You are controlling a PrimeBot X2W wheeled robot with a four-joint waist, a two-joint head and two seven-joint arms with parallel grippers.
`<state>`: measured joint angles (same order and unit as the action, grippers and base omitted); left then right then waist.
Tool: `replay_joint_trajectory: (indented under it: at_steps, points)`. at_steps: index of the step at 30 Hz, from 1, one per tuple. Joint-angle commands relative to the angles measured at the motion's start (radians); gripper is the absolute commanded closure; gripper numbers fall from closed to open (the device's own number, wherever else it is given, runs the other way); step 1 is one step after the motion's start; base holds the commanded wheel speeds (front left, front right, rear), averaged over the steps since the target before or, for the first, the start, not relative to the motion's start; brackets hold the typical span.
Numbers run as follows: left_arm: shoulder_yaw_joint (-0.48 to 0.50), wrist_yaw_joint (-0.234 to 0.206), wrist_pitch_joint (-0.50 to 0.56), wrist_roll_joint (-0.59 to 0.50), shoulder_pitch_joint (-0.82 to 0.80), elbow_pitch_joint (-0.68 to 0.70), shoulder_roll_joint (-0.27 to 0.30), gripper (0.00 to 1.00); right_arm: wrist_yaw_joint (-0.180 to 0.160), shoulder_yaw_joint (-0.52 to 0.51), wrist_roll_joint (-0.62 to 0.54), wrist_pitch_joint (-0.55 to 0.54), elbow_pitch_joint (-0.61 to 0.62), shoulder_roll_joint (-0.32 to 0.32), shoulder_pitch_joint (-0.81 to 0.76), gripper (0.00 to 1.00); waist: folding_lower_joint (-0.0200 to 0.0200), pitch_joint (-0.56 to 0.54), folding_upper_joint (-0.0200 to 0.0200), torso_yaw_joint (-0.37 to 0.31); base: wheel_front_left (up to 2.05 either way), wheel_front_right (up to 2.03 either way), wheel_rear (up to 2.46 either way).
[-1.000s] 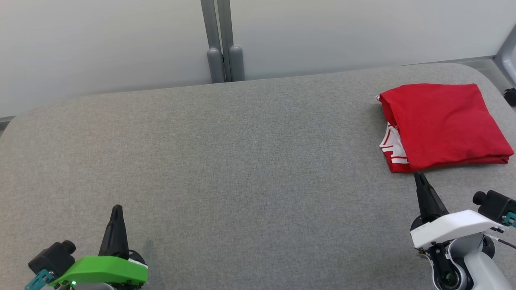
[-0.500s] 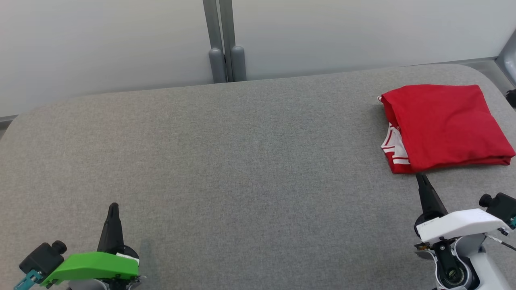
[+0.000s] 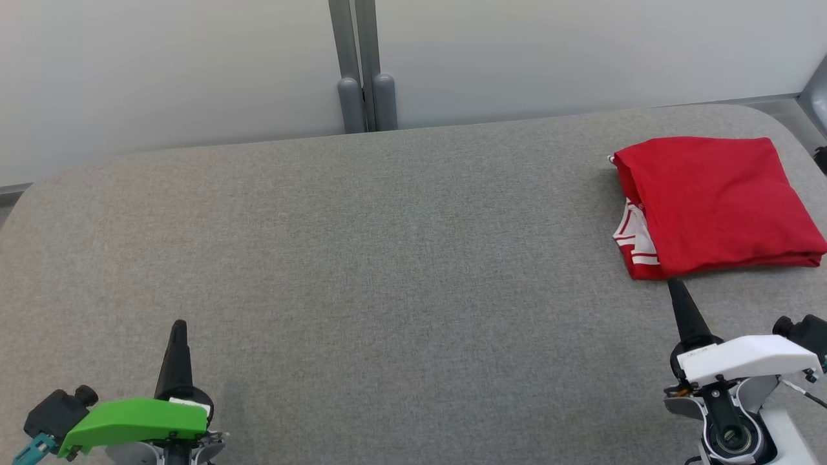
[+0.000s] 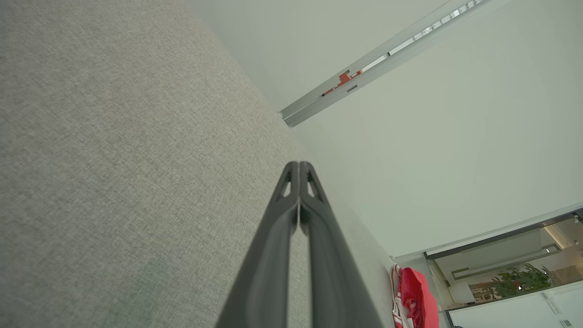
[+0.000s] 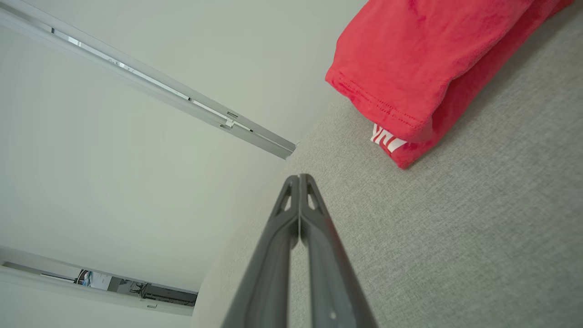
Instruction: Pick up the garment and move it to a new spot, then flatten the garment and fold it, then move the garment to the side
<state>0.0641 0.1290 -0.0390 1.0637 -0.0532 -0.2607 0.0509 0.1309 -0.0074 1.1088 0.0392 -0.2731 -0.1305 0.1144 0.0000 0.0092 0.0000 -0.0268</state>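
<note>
At the near edge of the bench point(image 3: 387, 271), two arms were in position, one per side. The left fingers point(image 3: 177, 355) extended from a green wrist cover point(image 3: 139, 420) at the near left and pointed away from the robot, low over bare grey fabric. In the left wrist view, these fingers point(image 4: 282, 237) were pressed together at the tips and held nothing. The right fingers point(image 3: 685, 313) extended from a white wrist cover point(image 3: 743, 358) at the near right and leaned slightly to the robot's left. Their tip stood just short of the near left corner of the garment point(image 3: 711, 200). In the right wrist view, these fingers point(image 5: 319, 237) were likewise pressed together and empty, with a strip of bench fabric visible between the tip and the garment point(image 5: 410, 68). One garment was present: a red item, folded into a rough rectangle, lying on the far right portion of the bench. Its long axis ran across the bench from left to right. The layered edge with white striped trim faced the robot's left. Beyond the bench stood a pale wall panel point(image 3: 161, 64) and two grey uprights point(image 3: 362, 71) side by side.
</note>
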Motion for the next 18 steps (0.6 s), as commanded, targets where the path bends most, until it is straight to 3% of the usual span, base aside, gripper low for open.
replay_joint_trajectory:
  at_steps: [1,18]
  points:
    - [0.007,0.001,0.007,0.027,-0.028,0.013,0.003,1.00,0.000,-0.008,0.026,-0.008,0.014,0.001,0.005,1.00,0.0000,0.000,0.0000,0.001,0.00,0.00,0.00]
    - [0.021,0.002,0.053,0.186,-0.038,0.015,0.002,1.00,0.000,-0.040,0.173,-0.054,0.020,0.026,0.001,1.00,0.0000,-0.002,0.0000,0.007,0.00,0.00,0.00]
